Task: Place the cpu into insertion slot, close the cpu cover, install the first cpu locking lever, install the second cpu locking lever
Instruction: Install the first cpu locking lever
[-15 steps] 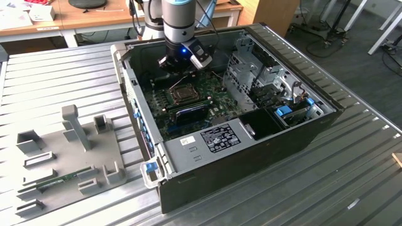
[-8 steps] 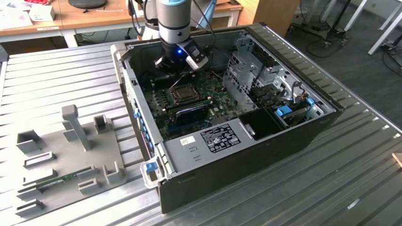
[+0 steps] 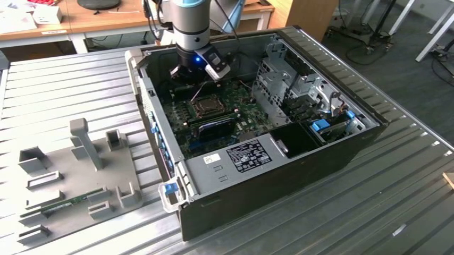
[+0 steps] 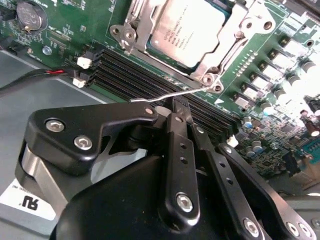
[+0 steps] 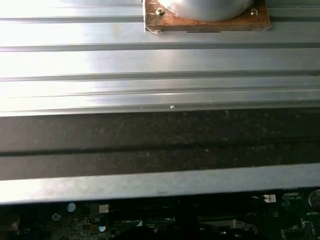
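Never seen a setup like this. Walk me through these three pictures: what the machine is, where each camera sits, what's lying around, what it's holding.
The machine is a single robot arm ending in a gripper. The exterior view comes from a camera off the arm. It shows the arm reaching down into an open computer case lying on a ribbed metal table. Beside the case, on the exterior view's left, is a grey holder plate.

The other two cameras ride near the arm's wrist. The second wrist view looks past the gripper onto the green circuit board. There the cpu shows through the window of the cpu cover, which lies down over it. The gripper's tip is right beside a thin wire lever; it does not grip it. The first wrist view looks across the table's ribs.
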Motion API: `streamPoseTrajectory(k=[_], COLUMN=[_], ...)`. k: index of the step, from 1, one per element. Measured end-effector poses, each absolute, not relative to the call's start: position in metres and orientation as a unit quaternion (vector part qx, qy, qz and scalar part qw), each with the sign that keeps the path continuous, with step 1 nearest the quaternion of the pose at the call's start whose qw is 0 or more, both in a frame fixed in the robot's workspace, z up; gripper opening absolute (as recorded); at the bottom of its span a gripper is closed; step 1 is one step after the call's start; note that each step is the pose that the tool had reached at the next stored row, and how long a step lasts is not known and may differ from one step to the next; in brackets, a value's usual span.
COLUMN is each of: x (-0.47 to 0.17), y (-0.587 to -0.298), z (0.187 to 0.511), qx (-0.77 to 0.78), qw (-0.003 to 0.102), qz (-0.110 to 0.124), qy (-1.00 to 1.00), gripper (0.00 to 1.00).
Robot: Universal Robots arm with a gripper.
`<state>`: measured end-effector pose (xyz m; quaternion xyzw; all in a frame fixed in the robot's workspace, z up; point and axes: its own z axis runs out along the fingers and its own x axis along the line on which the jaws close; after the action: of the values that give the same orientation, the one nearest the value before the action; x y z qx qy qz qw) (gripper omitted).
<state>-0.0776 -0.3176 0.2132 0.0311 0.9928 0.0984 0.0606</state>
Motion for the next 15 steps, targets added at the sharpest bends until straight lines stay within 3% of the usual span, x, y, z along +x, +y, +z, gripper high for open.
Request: streamPoseTrajectory(k=[15], x=[-0.0789], y=[-0.3174], z=[0.2216], qx=[0.031], qw=[0.061], qz=[0.099], qy=[0.993], gripper=[0.1])
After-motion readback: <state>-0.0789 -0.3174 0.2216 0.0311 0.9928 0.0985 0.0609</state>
